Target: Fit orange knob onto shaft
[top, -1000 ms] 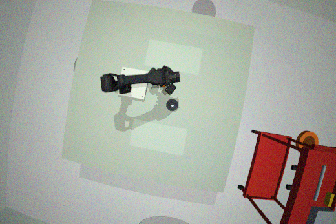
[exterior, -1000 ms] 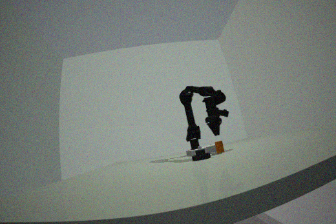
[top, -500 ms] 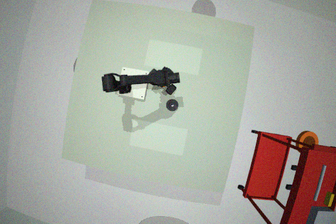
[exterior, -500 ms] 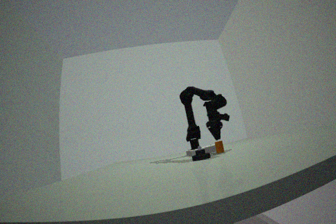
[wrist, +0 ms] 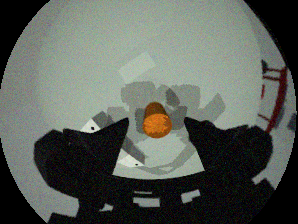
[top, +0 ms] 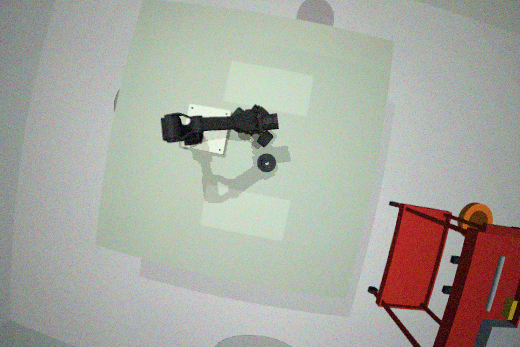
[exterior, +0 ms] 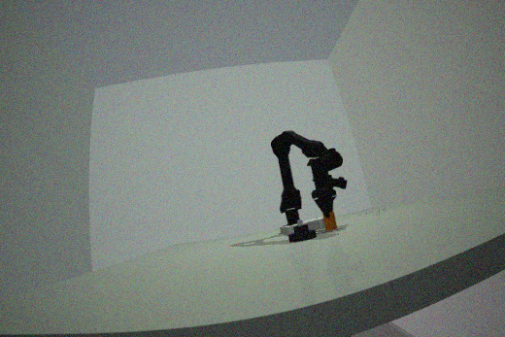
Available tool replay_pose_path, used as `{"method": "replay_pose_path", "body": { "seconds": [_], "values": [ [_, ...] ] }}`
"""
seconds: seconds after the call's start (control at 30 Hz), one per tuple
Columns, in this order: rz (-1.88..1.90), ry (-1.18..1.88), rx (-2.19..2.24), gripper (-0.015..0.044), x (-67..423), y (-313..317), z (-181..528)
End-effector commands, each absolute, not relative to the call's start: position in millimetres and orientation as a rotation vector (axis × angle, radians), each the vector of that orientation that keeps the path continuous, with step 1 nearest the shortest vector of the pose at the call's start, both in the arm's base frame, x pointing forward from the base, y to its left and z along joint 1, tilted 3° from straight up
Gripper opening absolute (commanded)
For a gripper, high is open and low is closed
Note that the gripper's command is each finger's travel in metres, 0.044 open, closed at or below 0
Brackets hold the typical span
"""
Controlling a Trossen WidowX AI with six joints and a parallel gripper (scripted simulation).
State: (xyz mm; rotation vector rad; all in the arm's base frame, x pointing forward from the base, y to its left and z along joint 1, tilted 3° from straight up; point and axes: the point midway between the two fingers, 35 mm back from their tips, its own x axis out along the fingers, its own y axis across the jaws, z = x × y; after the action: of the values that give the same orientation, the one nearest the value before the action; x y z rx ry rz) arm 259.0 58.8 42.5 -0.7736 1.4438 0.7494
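The orange knob [exterior: 330,221] [wrist: 157,125] stands upright on the table. In the wrist view it sits between the two open fingertips, with a gap on either side. My gripper [wrist: 157,120] [exterior: 328,214] is open and empty, pointing down with its fingertips at about the height of the knob's top. In the top view the arm hides the knob. The round dark pedestal [top: 266,163] [exterior: 302,234] stands a short way from the gripper. A small bright shaft [top: 267,163] shows at its centre; its flat side is too small to make out. The knob's hole is hidden underneath.
The arm's white base plate [top: 216,143] [exterior: 286,231] lies on the table [top: 165,217] [exterior: 218,293], near the pedestal and knob. A red cart-like object [top: 415,257] and an orange ring [top: 466,214] are beyond the table's edge.
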Motion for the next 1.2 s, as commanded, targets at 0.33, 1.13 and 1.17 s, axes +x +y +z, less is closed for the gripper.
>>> {"method": "replay_pose_path", "body": {
  "seconds": [0.33,1.13,1.17],
  "values": [
    [0.751,1.448,-0.779,0.044,257,57,18],
    [0.751,1.449,-0.779,0.0144,256,56,6],
    [0.751,1.449,-0.779,0.0138,256,56,6]
  ]
}}
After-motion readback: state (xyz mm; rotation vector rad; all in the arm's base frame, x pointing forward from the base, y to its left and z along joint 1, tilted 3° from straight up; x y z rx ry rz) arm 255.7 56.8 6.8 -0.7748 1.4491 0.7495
